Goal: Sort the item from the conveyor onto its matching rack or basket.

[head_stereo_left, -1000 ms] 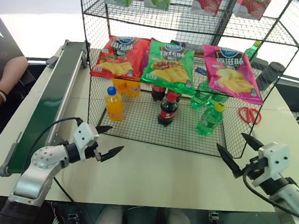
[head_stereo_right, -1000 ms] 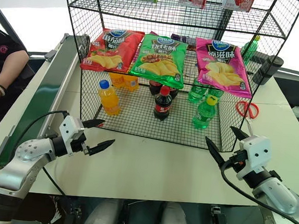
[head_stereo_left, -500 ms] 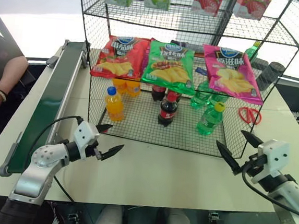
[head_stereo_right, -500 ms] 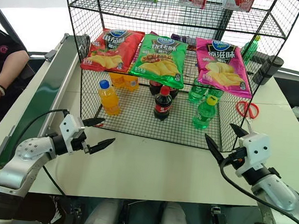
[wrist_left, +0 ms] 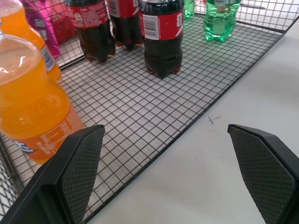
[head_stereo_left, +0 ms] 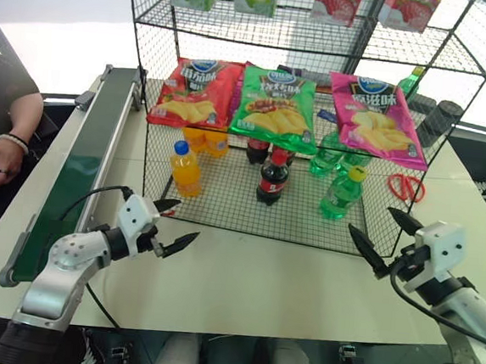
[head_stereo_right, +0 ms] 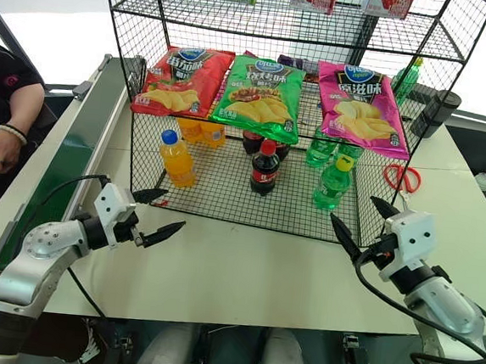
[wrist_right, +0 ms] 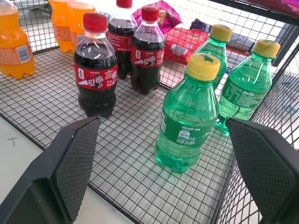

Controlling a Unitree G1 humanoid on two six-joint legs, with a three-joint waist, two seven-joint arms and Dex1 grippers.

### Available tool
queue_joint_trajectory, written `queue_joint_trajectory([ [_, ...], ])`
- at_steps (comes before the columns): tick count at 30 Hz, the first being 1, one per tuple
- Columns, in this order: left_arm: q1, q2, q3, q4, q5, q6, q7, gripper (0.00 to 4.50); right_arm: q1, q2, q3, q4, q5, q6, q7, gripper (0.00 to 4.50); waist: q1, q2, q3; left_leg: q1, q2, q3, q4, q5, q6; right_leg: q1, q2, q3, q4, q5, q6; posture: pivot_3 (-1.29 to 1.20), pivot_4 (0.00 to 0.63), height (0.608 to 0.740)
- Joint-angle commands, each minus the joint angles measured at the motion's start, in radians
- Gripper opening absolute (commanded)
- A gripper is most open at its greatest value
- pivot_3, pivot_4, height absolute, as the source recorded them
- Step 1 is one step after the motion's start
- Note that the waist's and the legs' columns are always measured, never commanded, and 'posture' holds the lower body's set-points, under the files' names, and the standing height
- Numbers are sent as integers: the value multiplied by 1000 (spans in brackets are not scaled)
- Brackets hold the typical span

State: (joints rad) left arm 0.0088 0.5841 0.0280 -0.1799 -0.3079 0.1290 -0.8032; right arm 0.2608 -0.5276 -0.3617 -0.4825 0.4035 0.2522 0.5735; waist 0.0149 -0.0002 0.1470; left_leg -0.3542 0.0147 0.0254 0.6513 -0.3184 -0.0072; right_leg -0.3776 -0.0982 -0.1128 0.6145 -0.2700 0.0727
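Head view: left gripper [head_stereo_left: 174, 224] and right gripper [head_stereo_left: 382, 236] hover jaws spread, empty, off the basket [head_stereo_left: 223, 217] front rim, conveyor [head_stereo_left: 79, 161] at 9 o'clock, a person's hand [head_stereo_left: 1, 156] beyond; right wrist view adds green bottle [wrist_right: 187, 114] upright inside, two more at its 2 o'clock

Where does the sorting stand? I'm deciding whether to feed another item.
Done, it seems: a green soda bottle stands upright in the black wire basket, near two more green ones. In hand: nothing; the left hand and right hand are open over the table. Left: the visible conveyor belt carries nothing.
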Motion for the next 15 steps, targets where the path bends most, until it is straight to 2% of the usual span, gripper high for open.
queue_joint_trajectory([
  [1,15,13,40,-36,-6,-14,5,4500,12,5,-5,0,-1,-36,13,4477,0,0,0,0,0,0,0,0,0,0,0,0,0,0,0,0,150,732],
  [15,10,3,40,-31,0,-17,6,4500,43,20,-12,124,-15,-167,63,4477,0,0,0,0,0,0,0,0,0,0,0,0,0,0,0,0,150,732],
])
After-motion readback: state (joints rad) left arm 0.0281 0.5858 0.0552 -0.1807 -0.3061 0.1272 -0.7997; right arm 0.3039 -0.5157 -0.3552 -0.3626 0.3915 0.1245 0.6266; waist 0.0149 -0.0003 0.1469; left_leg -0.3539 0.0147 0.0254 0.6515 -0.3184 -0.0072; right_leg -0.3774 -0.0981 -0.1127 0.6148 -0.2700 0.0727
